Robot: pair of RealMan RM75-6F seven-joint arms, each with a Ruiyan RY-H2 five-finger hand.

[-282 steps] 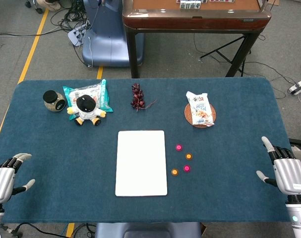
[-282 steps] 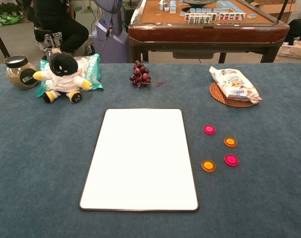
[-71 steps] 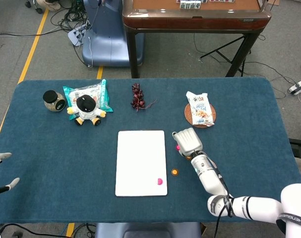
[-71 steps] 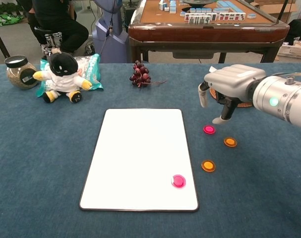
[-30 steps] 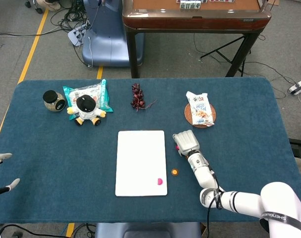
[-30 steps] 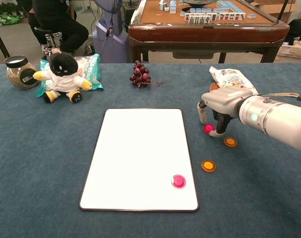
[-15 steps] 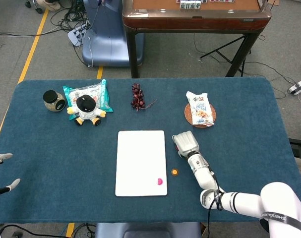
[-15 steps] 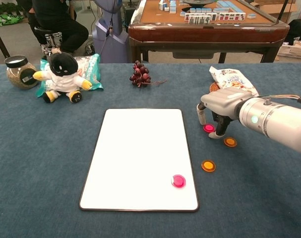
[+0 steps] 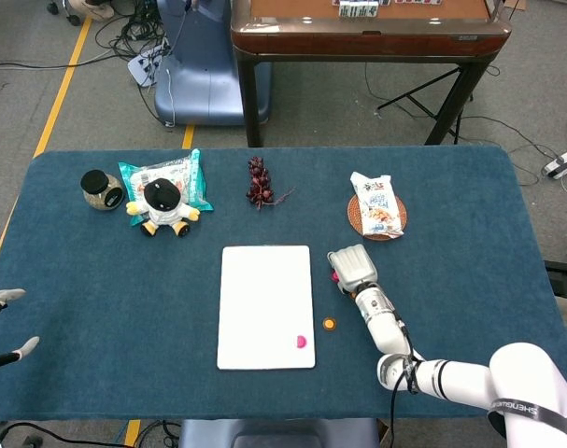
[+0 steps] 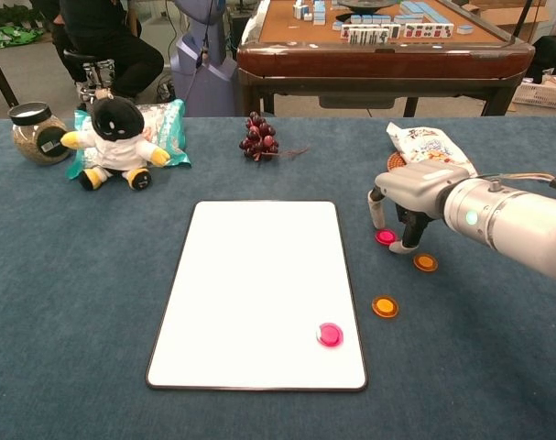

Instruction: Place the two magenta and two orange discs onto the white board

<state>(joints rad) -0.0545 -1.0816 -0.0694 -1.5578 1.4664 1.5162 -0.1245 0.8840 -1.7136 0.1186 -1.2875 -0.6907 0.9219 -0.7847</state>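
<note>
My right hand (image 10: 408, 195) is lowered over a magenta disc (image 10: 386, 236) that lies on the cloth just right of the white board (image 10: 259, 275). One fingertip (image 10: 376, 222) stands behind the disc and another (image 10: 402, 245) in front of it, apart, with the disc flat between them. In the head view the right hand (image 9: 353, 266) hides most of that disc (image 9: 335, 277). A second magenta disc (image 10: 330, 335) lies on the board's near right corner. Two orange discs (image 10: 426, 262) (image 10: 385, 306) rest on the cloth. My left hand (image 9: 5, 322) shows at the table's left edge, holding nothing.
A snack bag on a woven coaster (image 10: 431, 156) sits just behind my right hand. Grapes (image 10: 257, 136) lie behind the board. A plush penguin (image 10: 115, 137), a green packet (image 9: 188, 173) and a jar (image 10: 35, 133) stand at the far left.
Over the last second my right hand has stayed low around the magenta disc and shifted only slightly right. The disc has not moved. Earlier, one magenta disc went onto the board.
</note>
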